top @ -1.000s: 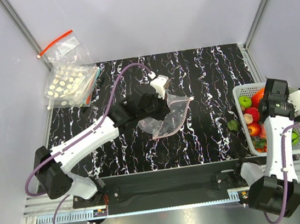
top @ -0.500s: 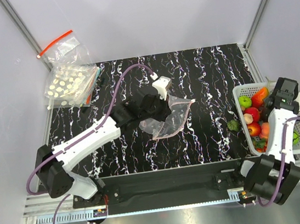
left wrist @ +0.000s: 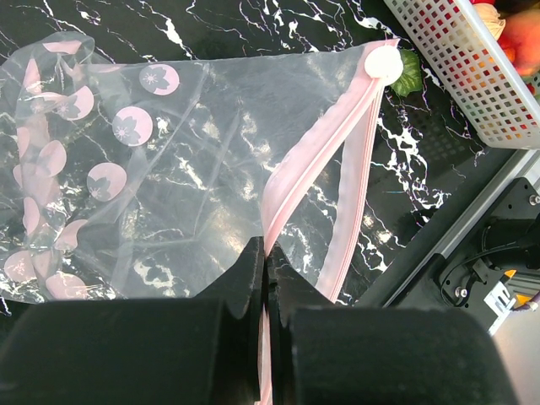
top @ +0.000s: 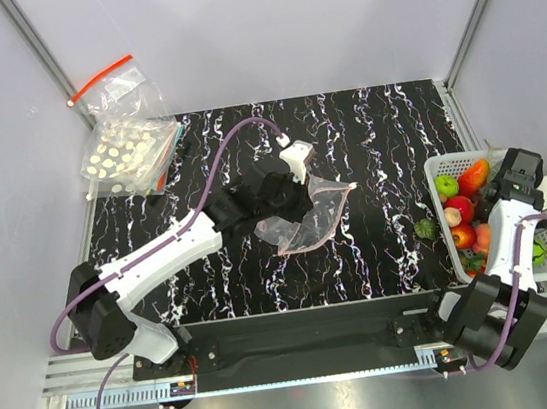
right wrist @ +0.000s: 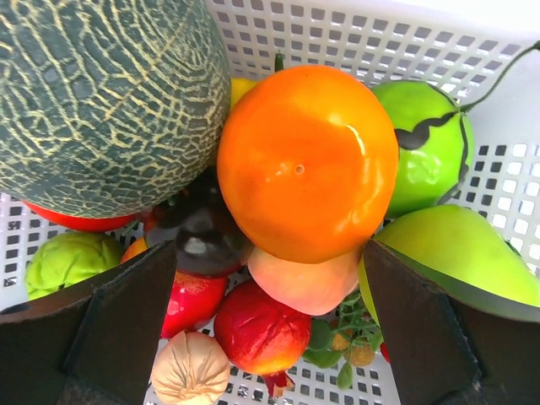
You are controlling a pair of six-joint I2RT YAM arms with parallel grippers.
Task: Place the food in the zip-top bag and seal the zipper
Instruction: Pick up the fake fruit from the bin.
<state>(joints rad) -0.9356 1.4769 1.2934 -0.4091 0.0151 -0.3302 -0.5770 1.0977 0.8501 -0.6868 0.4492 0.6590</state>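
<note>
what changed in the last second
The right gripper, open, moved lower over the basket. The left gripper stayed shut on the zipper, and the zip-top bag barely shifted. Nothing was picked up or released.

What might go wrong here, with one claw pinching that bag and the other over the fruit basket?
1. The left gripper pinches only the pink zipper of the limp zip-top bag. The mouth gapes narrowly, so whatever goes in may snag on it.
2. The right gripper is open over a crowded basket, straddling a round orange fruit. It could grab the wrong piece or knock neighbours out.
</note>
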